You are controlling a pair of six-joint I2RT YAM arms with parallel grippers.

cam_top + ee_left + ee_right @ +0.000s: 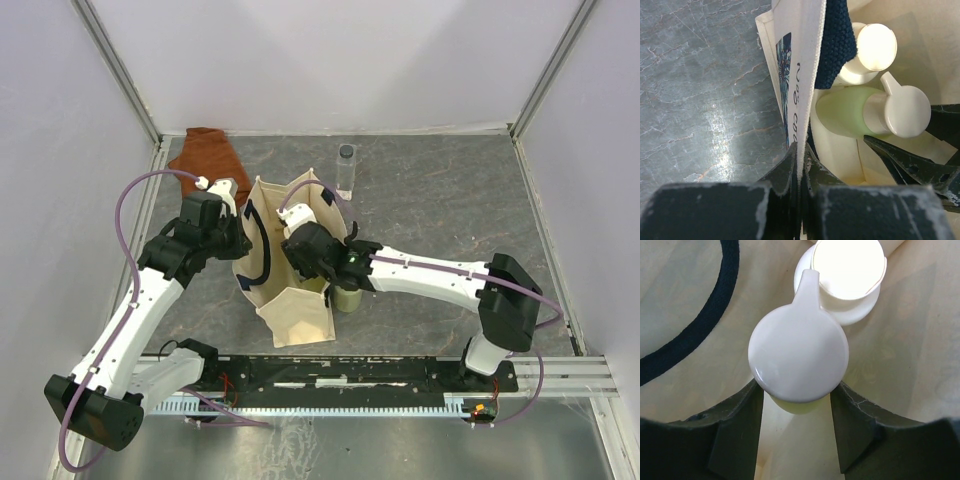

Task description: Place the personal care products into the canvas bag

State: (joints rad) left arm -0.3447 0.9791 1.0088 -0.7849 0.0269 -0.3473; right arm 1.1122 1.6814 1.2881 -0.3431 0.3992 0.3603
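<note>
While the left gripper (799, 157) pinches the rim of the cream canvas bag with navy handles (295, 312), the right gripper (797, 410) clasps a pale green, cream-capped bottle (798, 357) inside it, beside a cream bottle (847, 270).

The canvas bag (300, 315) is set upright near the middle of the bench (440, 190). A cloth (205, 152) is laid behind it to the left, at the back edge. A slim bottle (346, 172) is stood behind it to the right, apart from the bag. Another bottle (348, 298) is placed just beside the bag's right wall. Two more are held inside the bag, side by side — a pump bottle (798, 360), flanked by the right end effector (797, 405), and a capped bottle (847, 267). The bag's left wall is pinched in the left end effector (799, 152).
</note>
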